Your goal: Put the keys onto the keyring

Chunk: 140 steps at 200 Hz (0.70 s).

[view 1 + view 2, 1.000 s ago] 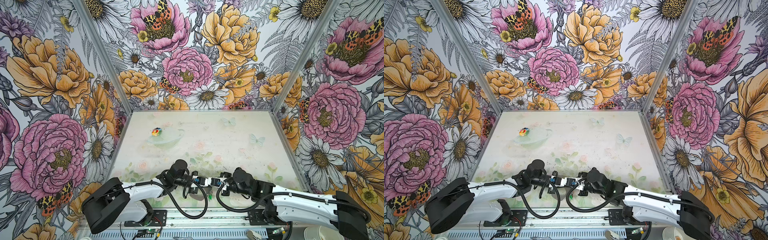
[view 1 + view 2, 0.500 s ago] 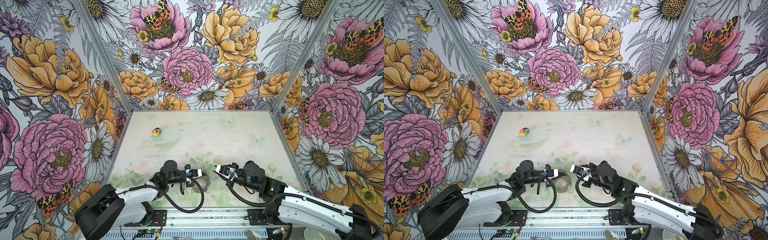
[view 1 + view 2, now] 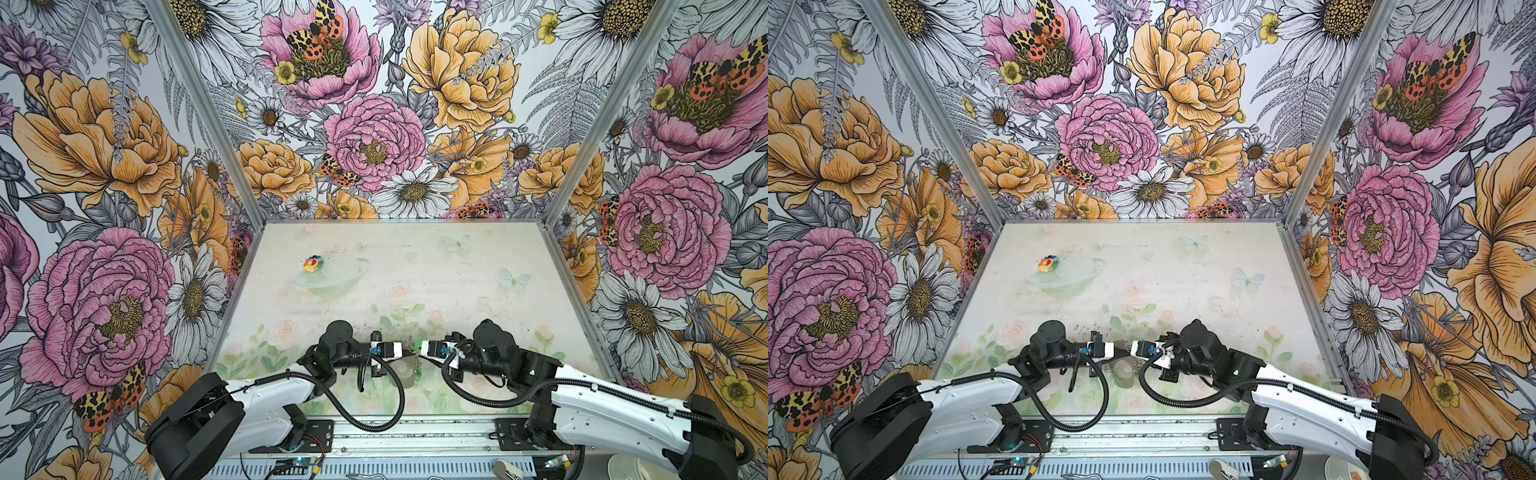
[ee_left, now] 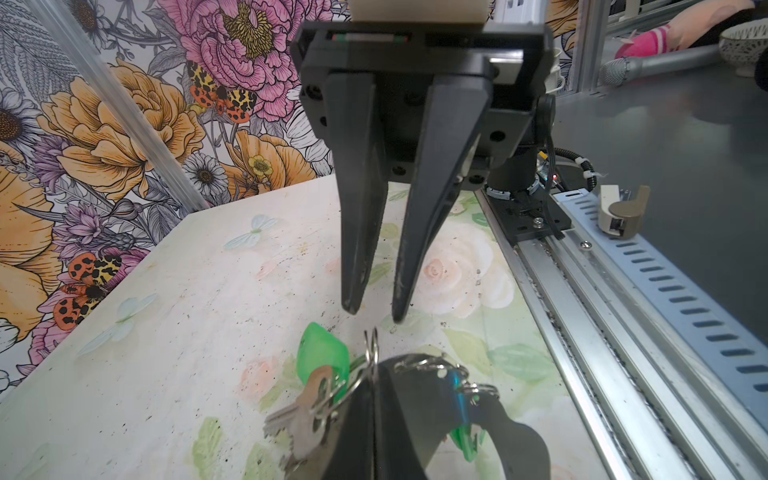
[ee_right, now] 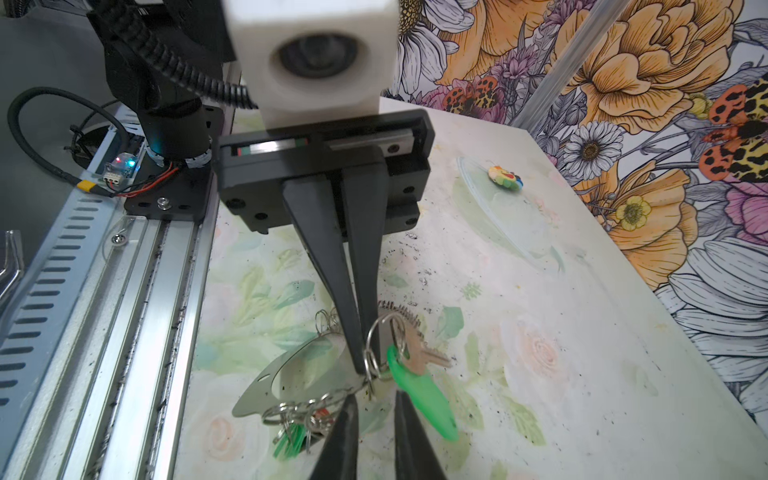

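Left pincer (image 5: 360, 366) clamped on keyring (image 5: 266, 382), right pincer (image 4: 376, 313) ajar, key (image 5: 420, 351) blade seemingly toward back wall (image 5: 665, 124)

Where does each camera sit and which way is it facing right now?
Top views: above the near edge, looking down toward the back wall; left arm and right arm show.
Left wrist: on the left arm, looking past its own jaws, shut on the keyring, at the right gripper.
Right wrist: on the right arm, looking past its own parted jaws at the left gripper.
Shared: both wrist views show keyring and keys.
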Available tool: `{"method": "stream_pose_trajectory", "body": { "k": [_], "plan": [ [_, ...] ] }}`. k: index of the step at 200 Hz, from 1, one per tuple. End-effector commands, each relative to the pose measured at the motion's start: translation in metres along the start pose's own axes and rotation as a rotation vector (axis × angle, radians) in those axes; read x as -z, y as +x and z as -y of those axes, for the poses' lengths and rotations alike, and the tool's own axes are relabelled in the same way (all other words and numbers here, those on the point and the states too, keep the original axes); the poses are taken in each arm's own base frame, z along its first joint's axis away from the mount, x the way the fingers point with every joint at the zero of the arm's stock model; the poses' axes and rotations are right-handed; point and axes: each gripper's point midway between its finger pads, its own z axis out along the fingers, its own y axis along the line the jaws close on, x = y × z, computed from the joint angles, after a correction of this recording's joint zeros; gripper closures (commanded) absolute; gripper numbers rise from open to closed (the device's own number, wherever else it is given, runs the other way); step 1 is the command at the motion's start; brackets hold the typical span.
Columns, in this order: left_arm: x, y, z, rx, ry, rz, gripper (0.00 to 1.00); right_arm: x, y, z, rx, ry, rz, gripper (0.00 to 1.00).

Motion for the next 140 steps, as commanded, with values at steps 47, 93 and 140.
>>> {"method": "stream_pose_trajectory", "body": {
  "k": [47, 93, 140],
  "plan": [
    [-0.002, -0.010, 0.007, -0.024, 0.044, 0.032, 1.00, -0.004, -0.013, -0.003, 0.004, -0.047, 0.028, 0.89],
    [-0.003, -0.011, 0.008, -0.022, 0.056, 0.037, 1.00, -0.007, -0.013, -0.004, -0.005, -0.057, 0.034, 0.90],
    [-0.005, -0.011, 0.009, -0.018, 0.061, 0.034, 1.00, -0.010, -0.014, -0.001, -0.005, -0.043, 0.036, 0.96]
  ]
}}
